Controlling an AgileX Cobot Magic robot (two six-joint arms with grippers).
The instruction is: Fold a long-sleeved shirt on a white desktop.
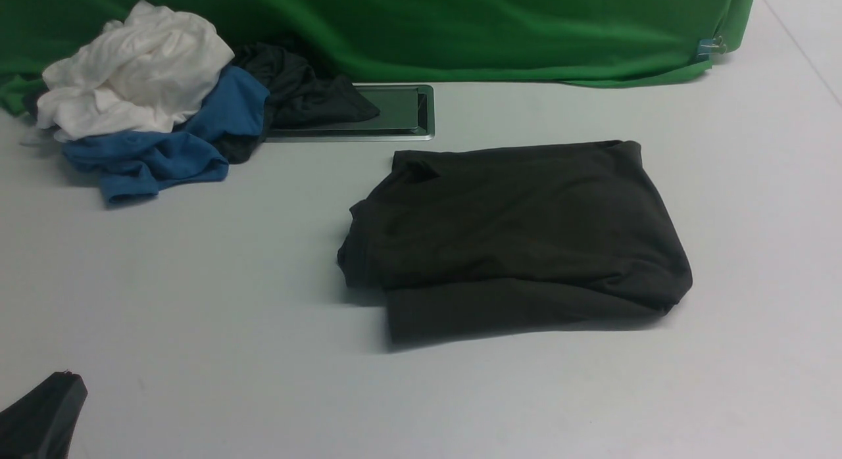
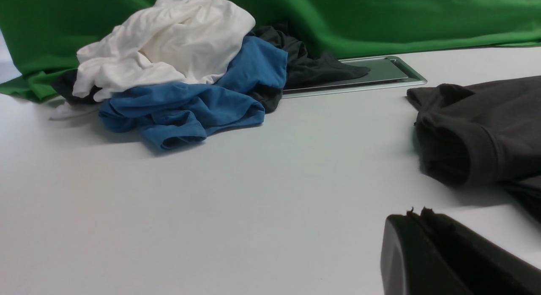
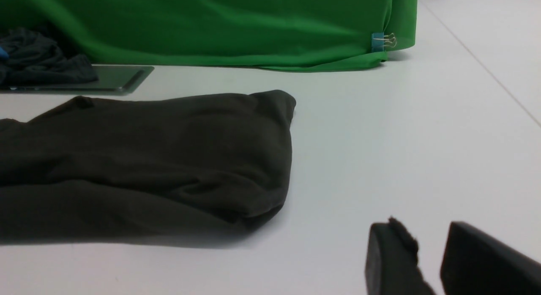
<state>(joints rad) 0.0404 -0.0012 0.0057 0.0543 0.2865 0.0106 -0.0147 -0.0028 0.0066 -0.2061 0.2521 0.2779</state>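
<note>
No writing shows on the folded long-sleeved shirt [image 1: 520,239]; left gripper [image 2: 418,217] jaws pressed together, right gripper [image 3: 431,240] jaws narrowly apart

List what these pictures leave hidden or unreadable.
- Long-sleeved shirt: its chest logo is folded out of sight in every view; both wrist views crop it.
- Right gripper: absent from the front view; the right wrist view's edge cuts it.
- Black garment: partly buried under the blue garment and white garment.
</note>
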